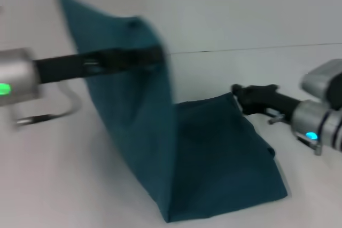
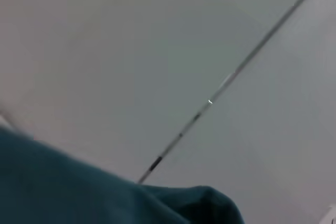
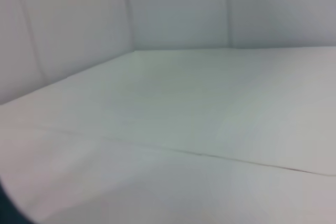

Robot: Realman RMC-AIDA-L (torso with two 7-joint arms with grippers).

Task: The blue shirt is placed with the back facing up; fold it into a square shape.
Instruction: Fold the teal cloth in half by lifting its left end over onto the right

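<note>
The blue shirt (image 1: 214, 158) is a dark teal cloth, half of it flat on the white table (image 1: 53, 180). Its other half is lifted into a tall sheet at the left of the head view. My left gripper (image 1: 156, 55) reaches in from the left, high above the table, and is shut on the raised upper edge, so the cloth hangs from it. The left wrist view shows a fold of the shirt (image 2: 79, 192) close below the camera. My right gripper (image 1: 239, 95) stays low at the far right corner of the flat part, touching or just beside the cloth.
A thin dark seam (image 1: 256, 49) crosses the white table behind the shirt, and the seam (image 2: 210, 100) also shows in the left wrist view. Pale walls rise behind the table (image 3: 178, 9) in the right wrist view. Bare table lies left and right of the shirt.
</note>
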